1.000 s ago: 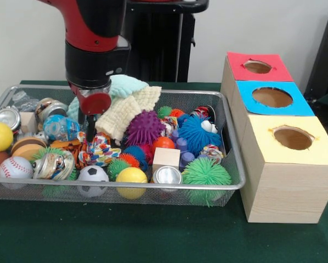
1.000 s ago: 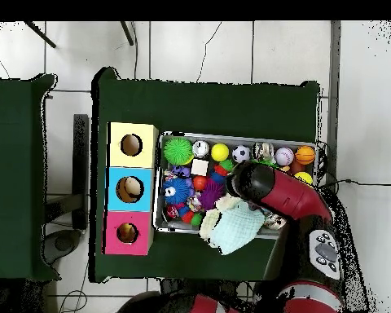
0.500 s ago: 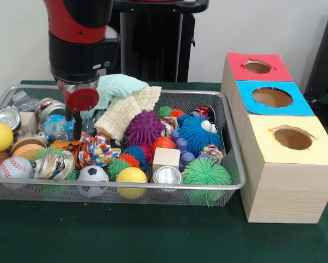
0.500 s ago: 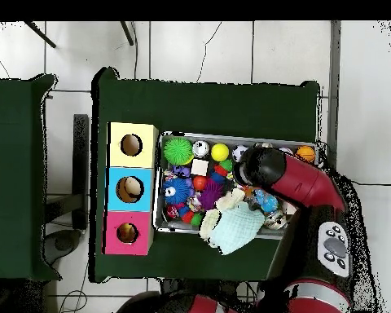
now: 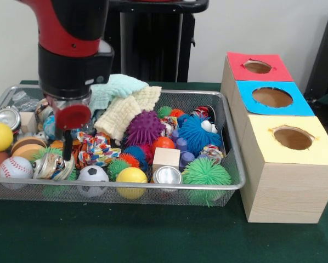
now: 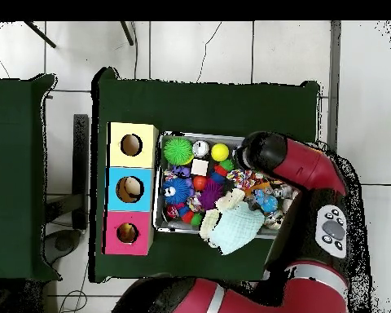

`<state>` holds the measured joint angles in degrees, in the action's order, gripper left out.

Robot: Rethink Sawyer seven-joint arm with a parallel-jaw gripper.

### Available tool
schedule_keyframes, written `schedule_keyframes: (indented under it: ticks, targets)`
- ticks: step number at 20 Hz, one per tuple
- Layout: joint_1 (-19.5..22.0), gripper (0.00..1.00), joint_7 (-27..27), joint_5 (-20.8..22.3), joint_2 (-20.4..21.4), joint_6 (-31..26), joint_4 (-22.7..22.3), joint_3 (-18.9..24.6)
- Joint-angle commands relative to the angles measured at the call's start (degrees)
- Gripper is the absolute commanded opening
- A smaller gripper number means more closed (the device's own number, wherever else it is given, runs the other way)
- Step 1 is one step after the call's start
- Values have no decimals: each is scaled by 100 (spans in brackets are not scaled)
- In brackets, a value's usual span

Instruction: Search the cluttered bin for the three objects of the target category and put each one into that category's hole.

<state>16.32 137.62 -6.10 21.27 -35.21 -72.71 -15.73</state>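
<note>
Since the earlier frames, the gripper [image 5: 68,143] is shifting toward the wire bin's [image 5: 232,159] ball-filled end, now hanging over a crushed can [image 5: 53,165] beside the baseball [image 5: 15,167]. Its jaws are apart, though only one dark finger is showing below the red disc. Clutter is filling the bin: a purple spiky ball [image 5: 145,127], a green spiky ball [image 5: 206,173], a yellow ball [image 5: 131,176], a soccer ball [image 5: 92,175] and a wooden cube [image 5: 166,158]. Three boxes with round holes, topped red [image 5: 258,67], blue [image 5: 273,98] and yellow [image 5: 291,138], are standing beside the bin.
</note>
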Motion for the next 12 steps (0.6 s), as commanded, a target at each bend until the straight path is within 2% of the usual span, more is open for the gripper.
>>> schedule_keyframes:
  ticks: [1,8,12]
  targets:
    - [-60,100,756,-289,-718,-332,788,461]
    - [-195,100,785,-350,-666,-533,820,308]
    - [-266,100,788,-344,-425,-640,552,219]
